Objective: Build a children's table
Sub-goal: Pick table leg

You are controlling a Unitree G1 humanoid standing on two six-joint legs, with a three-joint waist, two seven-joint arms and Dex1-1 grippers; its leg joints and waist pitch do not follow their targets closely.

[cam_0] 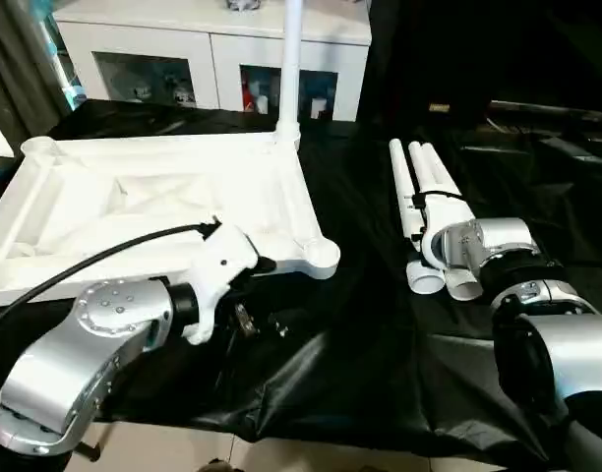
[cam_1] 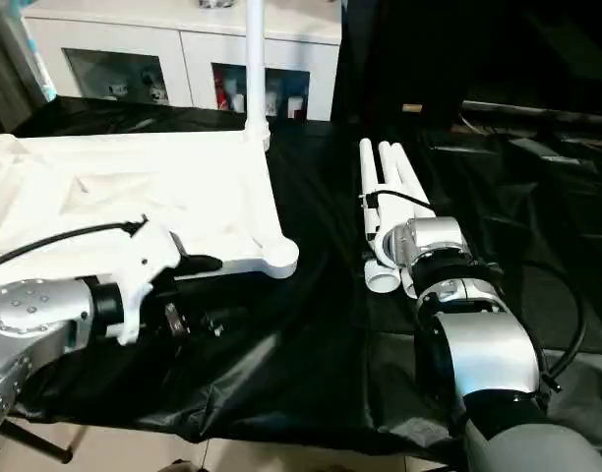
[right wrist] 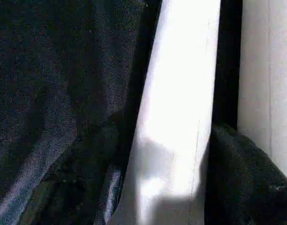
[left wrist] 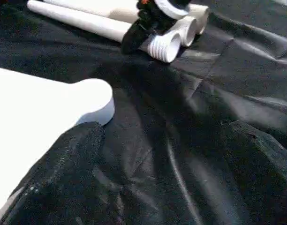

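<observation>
White plastic tabletop lies upside down on the black cloth, one leg standing in its far corner socket. The right gripper is clamped around one of three loose legs beside it. The left gripper hovers by the near corner socket, wide open.

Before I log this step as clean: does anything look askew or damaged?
Nothing stands out. The tabletop lies underside up with one leg upright in a far corner; three loose legs lie side by side.
</observation>
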